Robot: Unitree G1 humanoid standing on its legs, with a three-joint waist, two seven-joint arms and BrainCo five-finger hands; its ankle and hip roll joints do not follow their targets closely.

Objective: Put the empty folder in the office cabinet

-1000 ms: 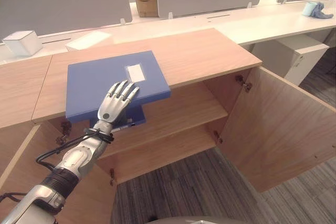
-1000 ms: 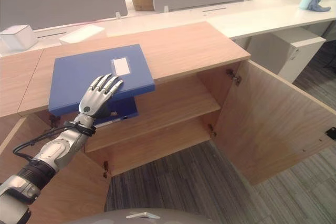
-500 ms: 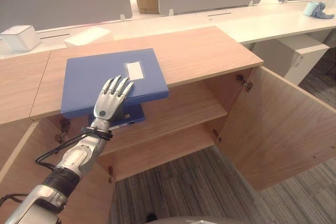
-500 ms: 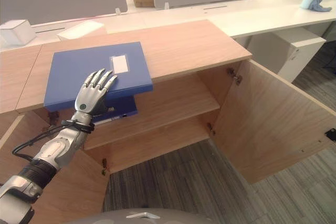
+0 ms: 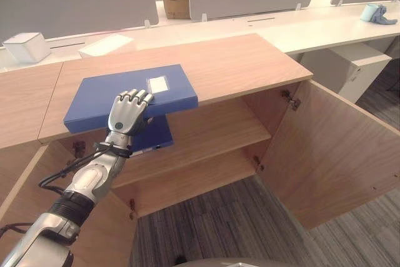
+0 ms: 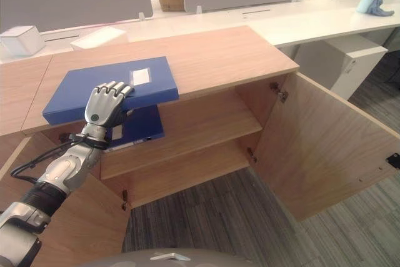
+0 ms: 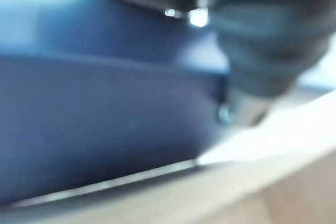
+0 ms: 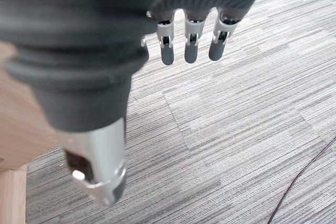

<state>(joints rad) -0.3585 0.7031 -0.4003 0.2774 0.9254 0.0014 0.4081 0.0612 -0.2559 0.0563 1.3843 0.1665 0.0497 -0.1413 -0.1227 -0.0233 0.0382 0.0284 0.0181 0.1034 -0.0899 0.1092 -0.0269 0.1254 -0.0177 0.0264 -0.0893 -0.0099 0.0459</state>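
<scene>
A blue folder [image 5: 100, 95] with a white label lies on the wooden cabinet top [image 5: 237, 60], its near edge hanging over the front. My left hand [image 5: 127, 112] grips that near edge, fingers curled over the top of the cover; the thumb is hidden below. Up close in the left wrist view, the folder's blue side [image 7: 105, 119] sits against the hand. A second blue folder [image 5: 156, 139] lies on the upper shelf [image 5: 212, 129] inside the cabinet, right under the hand. My right hand [image 8: 190, 45] hangs over grey carpet with relaxed fingers, holding nothing.
The cabinet's right door [image 5: 337, 148] stands wide open toward me, and the left door [image 5: 25, 198] is open beside my left arm. A lower shelf [image 5: 200, 173] sits beneath the upper one. A white box [image 5: 26, 47] and desks with grey dividers stand behind.
My left hand has gone from lying flat on the folder's cover to curling round its near edge. The folder has slid a little to the left.
</scene>
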